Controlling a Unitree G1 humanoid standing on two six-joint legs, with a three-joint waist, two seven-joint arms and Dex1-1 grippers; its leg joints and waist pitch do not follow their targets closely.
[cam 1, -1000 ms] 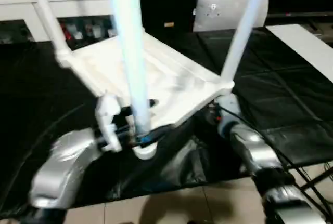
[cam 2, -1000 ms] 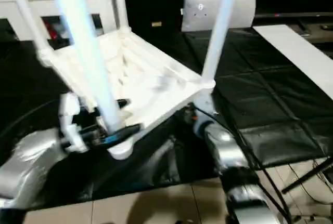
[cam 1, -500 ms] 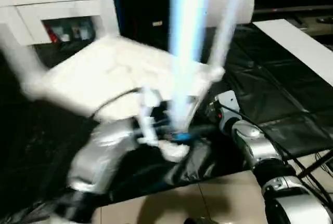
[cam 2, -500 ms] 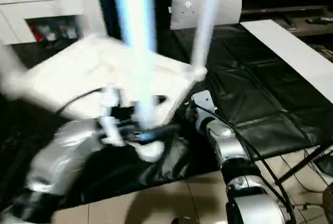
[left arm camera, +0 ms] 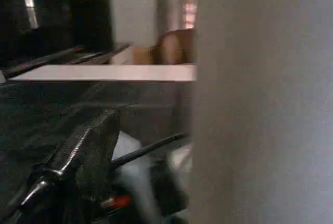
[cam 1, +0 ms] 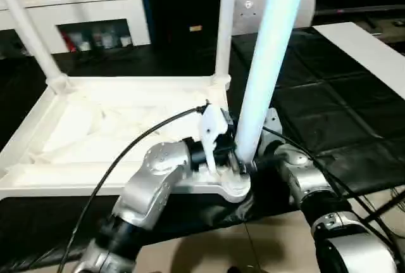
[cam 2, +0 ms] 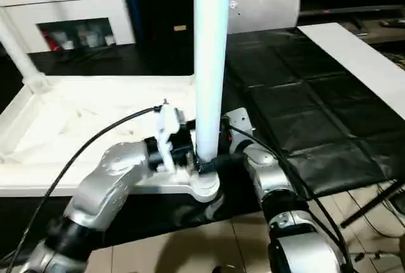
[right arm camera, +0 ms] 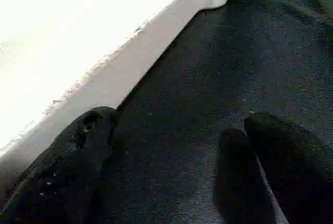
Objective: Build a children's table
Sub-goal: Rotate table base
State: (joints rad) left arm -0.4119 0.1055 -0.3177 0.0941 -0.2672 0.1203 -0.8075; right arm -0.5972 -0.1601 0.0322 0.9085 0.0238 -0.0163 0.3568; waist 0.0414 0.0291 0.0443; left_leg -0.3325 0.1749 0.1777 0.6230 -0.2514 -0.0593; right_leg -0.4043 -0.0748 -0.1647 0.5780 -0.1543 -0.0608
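Black padded mat [cam 1: 329, 114] under everything; the tabletop [cam 1: 95, 127] lies underside up on it. My left gripper [cam 1: 235, 159] stands wide around the near-right leg [cam 1: 269, 64]; the right gripper [right arm camera: 171, 172] gapes empty beside the rim. I'd press the leg straight down into its socket.

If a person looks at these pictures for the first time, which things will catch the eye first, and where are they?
First comes the thick white leg rising upright from the near right corner socket of the upturned tabletop, which lies on the black mat. At its base sit the left gripper and the right gripper. Two more legs stand at the far corners.
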